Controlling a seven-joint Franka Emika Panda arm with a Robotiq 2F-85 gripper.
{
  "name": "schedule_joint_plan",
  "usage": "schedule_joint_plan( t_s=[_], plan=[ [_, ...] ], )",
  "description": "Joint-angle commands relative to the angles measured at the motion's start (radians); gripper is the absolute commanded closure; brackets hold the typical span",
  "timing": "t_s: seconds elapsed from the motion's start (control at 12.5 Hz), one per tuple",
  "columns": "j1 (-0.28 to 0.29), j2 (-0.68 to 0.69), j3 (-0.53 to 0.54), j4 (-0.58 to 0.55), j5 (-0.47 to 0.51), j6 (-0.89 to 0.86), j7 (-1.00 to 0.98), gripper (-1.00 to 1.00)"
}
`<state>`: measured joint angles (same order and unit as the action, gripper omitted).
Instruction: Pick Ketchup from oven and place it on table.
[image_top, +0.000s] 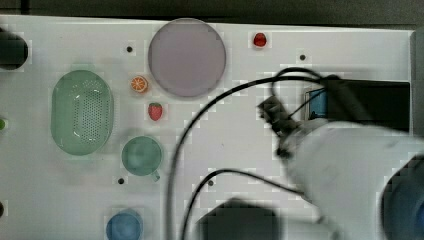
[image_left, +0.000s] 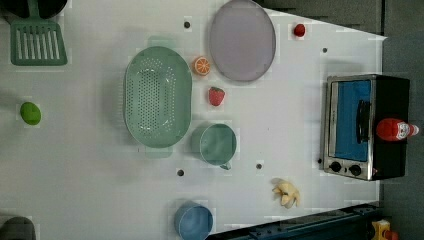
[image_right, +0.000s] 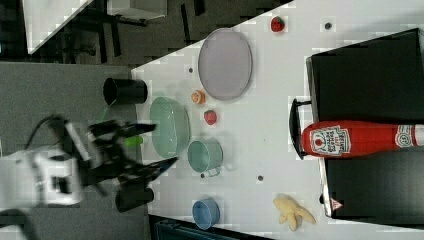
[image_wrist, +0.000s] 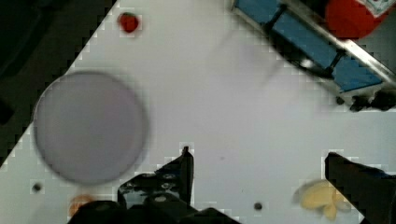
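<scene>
The Ketchup (image_right: 360, 139) lies on its side on the black top of the oven (image_right: 370, 75), close to the front edge above the door handle, so nothing of the task is done yet. The left view agrees: the red bottle sits on the oven's roof, just behind the bar handle and above the blue glass door, with its white cap pointing away from the door. What remains, as I judge it, is everything: reach the bottle, close on it, lift it clear of the oven and set it down on the bench (image_left: 280, 130).

The tool (image_wrist: 257, 163) is released, its two dark fingers (image_wrist: 180, 170) spread wide with bare bench between them and nothing held. In the wrist view the oven's silver front and blue door lie well beyond the fingers, with the red body of the bottle just behind the door frame, so the tool is well apart from the oven. A banana bunch (image_wrist: 322, 198) lies on the bench near one finger, on the oven's knob side.

In the right view the arm's white wrist and the open tool hang well away from the oven, beyond the green colander (image_right: 170, 126). In the top view the arm's bulk crosses over the oven and hides the bottle. The tool must travel towards the oven before any grasp.
</scene>
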<state>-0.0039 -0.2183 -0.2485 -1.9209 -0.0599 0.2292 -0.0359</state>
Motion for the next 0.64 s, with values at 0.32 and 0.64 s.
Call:
schedule_joint_plan(
  t_s=[0.32,0.64],
  plan=[
    [-0.069,0.155,-0.264,-0.007,0.012,0.238,-0.035,-1.0],
    [-0.075,0.317,-0.362,0.011,0.081,0.31,-0.017,-1.0]
  ],
)
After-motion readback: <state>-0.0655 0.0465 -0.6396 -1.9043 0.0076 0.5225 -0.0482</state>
